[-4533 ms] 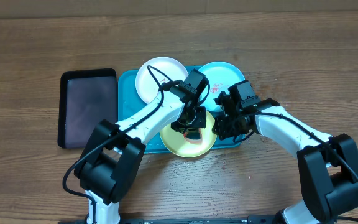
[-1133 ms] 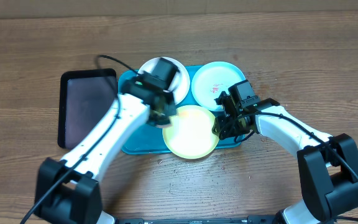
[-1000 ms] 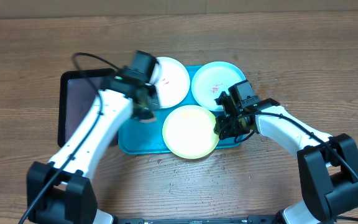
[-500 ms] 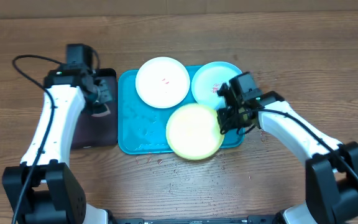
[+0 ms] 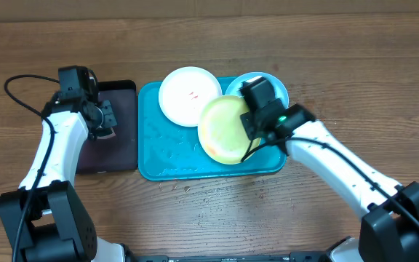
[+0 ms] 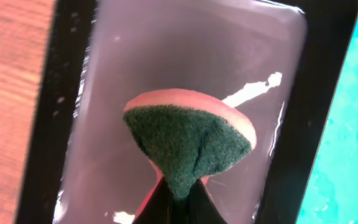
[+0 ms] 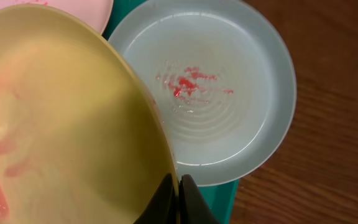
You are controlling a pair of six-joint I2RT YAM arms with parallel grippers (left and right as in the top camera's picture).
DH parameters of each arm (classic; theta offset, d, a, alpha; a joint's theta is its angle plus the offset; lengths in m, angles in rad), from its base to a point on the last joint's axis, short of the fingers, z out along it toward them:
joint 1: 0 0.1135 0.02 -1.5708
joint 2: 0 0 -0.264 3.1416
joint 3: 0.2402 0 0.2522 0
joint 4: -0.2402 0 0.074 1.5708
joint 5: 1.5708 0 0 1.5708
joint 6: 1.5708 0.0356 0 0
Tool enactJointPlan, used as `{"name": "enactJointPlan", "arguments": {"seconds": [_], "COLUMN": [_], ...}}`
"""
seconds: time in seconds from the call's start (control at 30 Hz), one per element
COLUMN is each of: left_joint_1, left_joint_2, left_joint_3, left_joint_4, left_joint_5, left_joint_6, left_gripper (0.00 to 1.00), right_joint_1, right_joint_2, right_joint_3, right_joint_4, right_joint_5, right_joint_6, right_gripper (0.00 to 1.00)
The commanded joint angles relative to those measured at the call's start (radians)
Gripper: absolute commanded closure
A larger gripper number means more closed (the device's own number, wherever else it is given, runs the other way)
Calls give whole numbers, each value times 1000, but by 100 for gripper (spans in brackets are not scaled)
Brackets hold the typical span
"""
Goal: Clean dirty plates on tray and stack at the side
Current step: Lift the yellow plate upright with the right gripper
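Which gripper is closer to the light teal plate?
Right. The right gripper, shut on the rim of the yellow-green plate, is right by the light teal plate; the left gripper holds the sponge over the black tray, well away.

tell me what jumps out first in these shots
The yellow-green plate, pinched at its rim by the right gripper, tilts over the turquoise tray. Partly under it lies the teal plate with a red smear. The left gripper holds a green sponge over the black tray.
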Motion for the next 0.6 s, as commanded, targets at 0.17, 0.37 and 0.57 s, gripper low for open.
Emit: {"name": "enactJointPlan", "arguments": {"seconds": [0.17,0.37,0.57], "left_joint_1": [0,0,0], "left_joint_2": [6,6,6], "left_joint_3": [-105,-111,-110], "left_joint_4": [127,145,145], "left_joint_5": [17,16,17], "left_joint_6": [126,126,126], "left_gripper": [95,96,56], "right_joint_1": [171,266,312], "right_joint_2": [-25,-25,-25], "right_joint_3": [36,36,36], "right_joint_4": [47,98,139], "right_joint_5": [529,696,780], "right_joint_6": [-5,-8,-8], "right_gripper": [96,96,96]}}
